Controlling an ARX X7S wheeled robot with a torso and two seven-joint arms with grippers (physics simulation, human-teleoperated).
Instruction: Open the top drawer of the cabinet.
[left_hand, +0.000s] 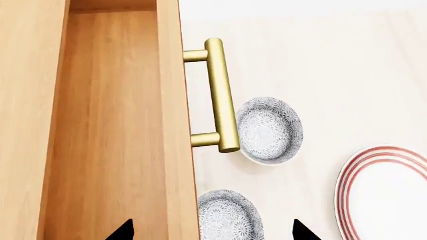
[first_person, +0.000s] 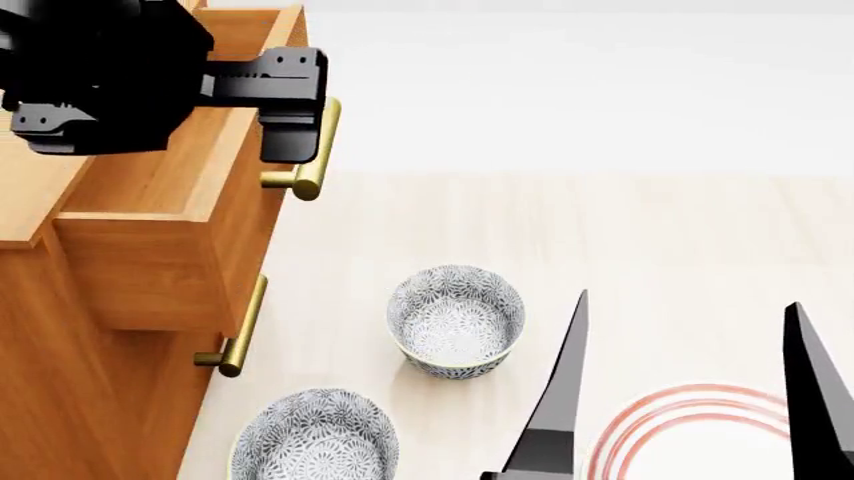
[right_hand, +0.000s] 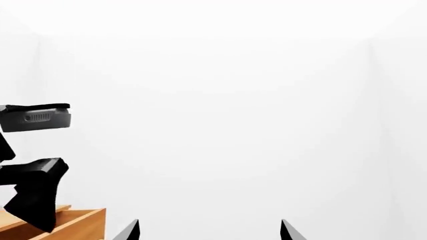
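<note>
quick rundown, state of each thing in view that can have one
top drawer: pulled out, inside empty
top drawer handle: free, nothing clamped on it
middle drawer: closed
left gripper: open, above the drawer front and handle
right gripper: open, holding nothing
two patterned bowls: upright, empty
striped plate: flat on the floor, empty

Head view: left end effector (first_person: 287, 110) covers the upper part of the top drawer's handle (first_person: 310, 180), so contact with the bar cannot be judged; cabinet (first_person: 94, 380) cut off by the left and lower edges; front bowl (first_person: 316, 440) and striped plate (first_person: 681, 440) cropped at the lower edge; right end effector (first_person: 687, 400) shown as fingers only. Left wrist view: only two dark fingertips (left_hand: 123, 231) visible; plate cropped at the frame edge.
</note>
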